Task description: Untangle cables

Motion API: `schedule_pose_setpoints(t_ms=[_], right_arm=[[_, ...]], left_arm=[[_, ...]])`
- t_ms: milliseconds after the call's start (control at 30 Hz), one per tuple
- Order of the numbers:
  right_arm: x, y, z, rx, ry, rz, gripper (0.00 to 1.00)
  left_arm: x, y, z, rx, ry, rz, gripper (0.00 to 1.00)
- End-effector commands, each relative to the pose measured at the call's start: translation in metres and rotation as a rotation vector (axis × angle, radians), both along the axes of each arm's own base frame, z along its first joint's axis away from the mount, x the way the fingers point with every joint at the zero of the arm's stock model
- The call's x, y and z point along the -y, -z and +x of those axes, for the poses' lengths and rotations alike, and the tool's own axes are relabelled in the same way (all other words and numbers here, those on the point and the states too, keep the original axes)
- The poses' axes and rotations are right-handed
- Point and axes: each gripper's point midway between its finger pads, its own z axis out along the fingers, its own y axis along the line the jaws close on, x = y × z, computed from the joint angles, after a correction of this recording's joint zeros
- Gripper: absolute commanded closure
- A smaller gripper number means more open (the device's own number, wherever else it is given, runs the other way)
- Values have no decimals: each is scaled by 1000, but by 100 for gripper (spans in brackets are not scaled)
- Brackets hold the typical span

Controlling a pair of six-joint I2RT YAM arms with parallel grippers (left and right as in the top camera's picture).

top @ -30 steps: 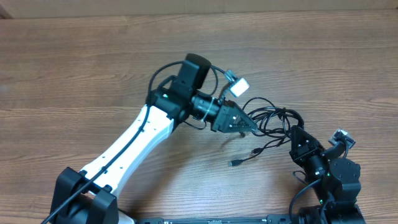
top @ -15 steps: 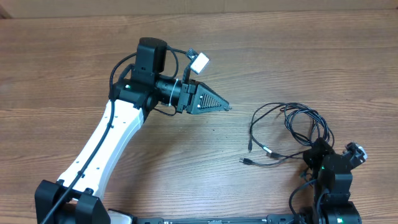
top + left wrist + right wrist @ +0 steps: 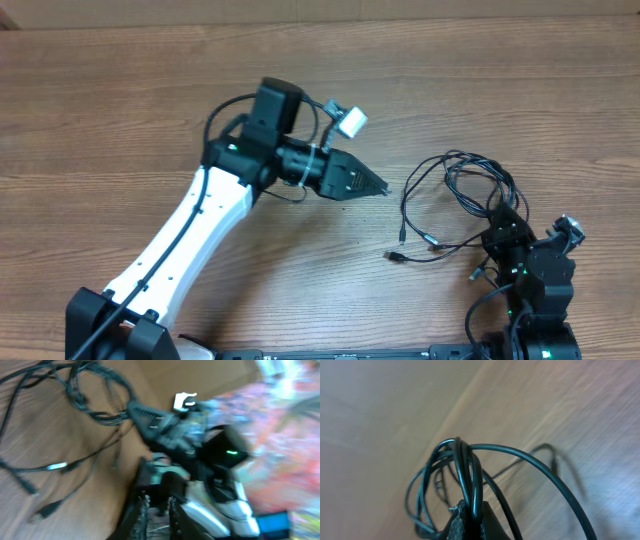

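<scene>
Cables [image 3: 462, 190] hang as one loose black bundle above the right part of the wooden table [image 3: 120, 110], with a few plug ends spread toward the middle. My right gripper [image 3: 500, 218] is pinched closed on several strands at the near right edge of this bundle; in the right wrist view the loops rise out of my fingertips. My left gripper [image 3: 381, 187] is just left of the bundle, apart from it, holding nothing. Its own view is blurred, but its jaws are slightly parted.
</scene>
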Motion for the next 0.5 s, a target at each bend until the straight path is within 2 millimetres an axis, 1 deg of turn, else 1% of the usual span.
schedule_pose_setpoints(t_ms=[0,67,100,200,300,367,467], right_arm=[[-21,-19,4,67,-112,50,96],[-26,-24,5,91,-142,61,96],[-28,-26,6,97,-150,63,96],[-28,-27,6,100,-153,64,96],[-30,-28,6,104,-164,68,96],[-34,-32,7,120,-187,74,96],[-39,-36,7,138,-213,81,96]], left_arm=[[9,13,9,105,-84,134,73],[19,21,4,142,-88,182,61],[22,24,3,158,-93,205,57],[32,35,-2,209,-109,274,53],[39,43,-6,259,-125,333,47],[44,48,-10,297,-137,373,42],[48,51,-9,336,-160,408,41]])
